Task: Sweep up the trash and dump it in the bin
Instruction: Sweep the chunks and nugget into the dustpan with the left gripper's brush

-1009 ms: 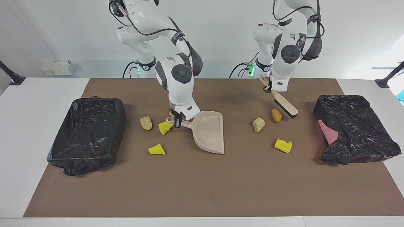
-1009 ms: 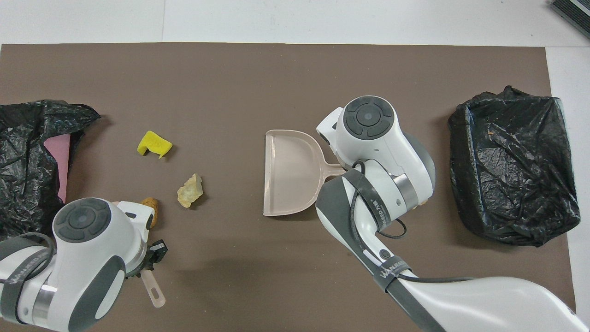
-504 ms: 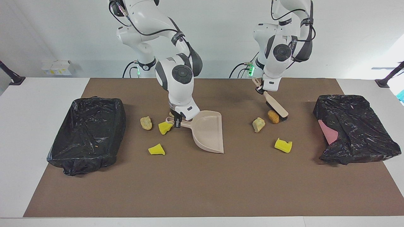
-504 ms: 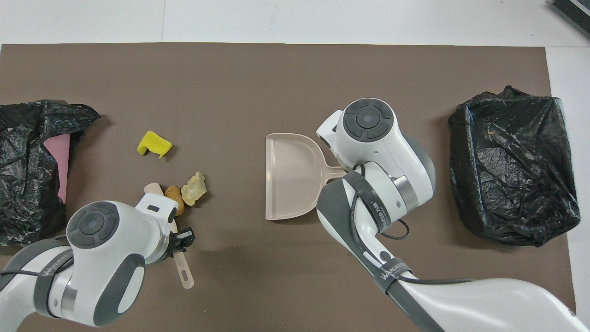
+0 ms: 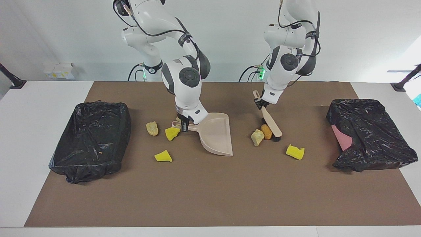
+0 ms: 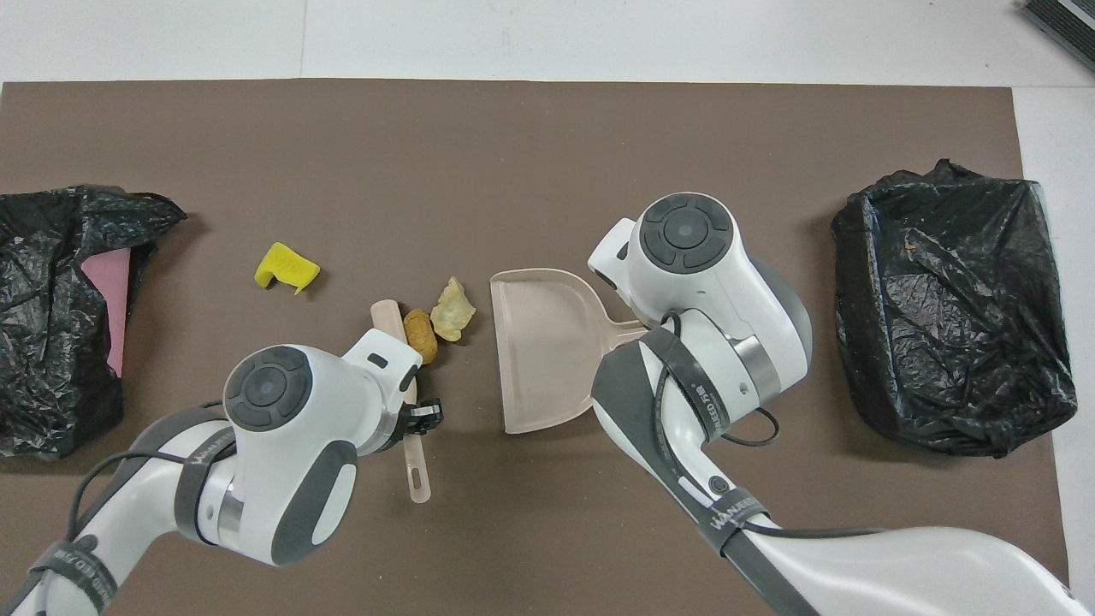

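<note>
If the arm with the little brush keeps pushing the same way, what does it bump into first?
The left gripper holds the brush, already against the orange-brown lump and beige chunk. Going on toward the right arm's end, it would probably meet the dustpan mouth next.

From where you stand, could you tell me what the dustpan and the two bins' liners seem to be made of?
The dustpan looks like smooth, matte beige plastic, moulded in one piece. Both bin liners look like thin black plastic film: crinkled and glossy.
</note>
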